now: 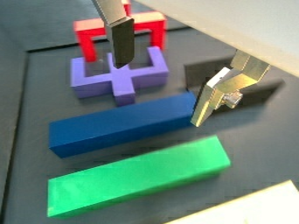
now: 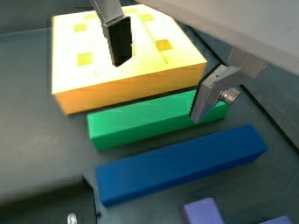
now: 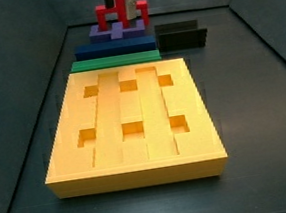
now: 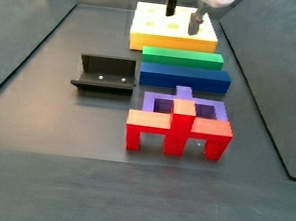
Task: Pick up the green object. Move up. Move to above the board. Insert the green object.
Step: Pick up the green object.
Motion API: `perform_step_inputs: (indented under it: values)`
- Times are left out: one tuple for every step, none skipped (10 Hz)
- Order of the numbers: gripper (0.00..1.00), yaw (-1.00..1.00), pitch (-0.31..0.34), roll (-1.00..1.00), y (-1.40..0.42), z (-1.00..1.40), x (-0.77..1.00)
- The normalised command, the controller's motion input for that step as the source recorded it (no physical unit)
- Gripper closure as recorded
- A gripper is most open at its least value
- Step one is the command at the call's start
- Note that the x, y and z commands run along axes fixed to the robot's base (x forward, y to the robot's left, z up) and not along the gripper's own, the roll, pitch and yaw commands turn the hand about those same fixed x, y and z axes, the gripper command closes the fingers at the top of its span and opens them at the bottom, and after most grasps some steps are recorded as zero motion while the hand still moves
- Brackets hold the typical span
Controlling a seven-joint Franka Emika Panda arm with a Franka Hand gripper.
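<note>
The green object lies flat on the floor between the board and a blue slab. It also shows in a wrist view and in both side views. The yellow-orange board lies flat and its square holes are empty. My gripper hangs open and empty well above the green object and the board's near edge. It holds nothing and touches nothing. In a side view the gripper is over the board's end.
The blue slab lies alongside the green object. Beyond it a purple cross-shaped piece sits against a red piece. The dark fixture stands to one side of the bars. Dark walls ring the floor.
</note>
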Motion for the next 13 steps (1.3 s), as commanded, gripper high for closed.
perform_step_inputs:
  values:
    - [0.0,-0.87,0.0,0.02,-0.38,-0.41,0.0]
    - [0.0,-0.89,0.0,0.03,-0.35,-0.5,0.0]
    - [0.0,-0.89,0.0,0.03,-0.32,-0.56,0.0]
    - [0.0,-0.73,0.027,0.09,-0.23,-0.63,-0.29]
    - [0.0,-0.75,0.004,0.04,-0.05,-0.52,-0.38]
    - [0.0,-0.74,0.0,0.0,0.0,-0.46,-0.4]
    - [0.0,-0.59,-0.003,0.0,0.0,-0.28,-0.47]
    - [0.0,-0.18,-0.05,-0.1,0.0,-0.31,-0.1]
    - [0.0,-0.13,-0.054,-0.11,0.0,-0.21,0.0]
    - [0.0,0.0,0.0,0.0,-0.09,-0.18,0.09]
    - [0.0,0.0,0.0,0.07,-0.2,-0.23,0.15]
    - [0.0,0.0,0.026,0.16,-0.22,-0.26,0.03]
    - [0.0,-0.05,0.044,0.2,-0.14,-0.27,0.0]
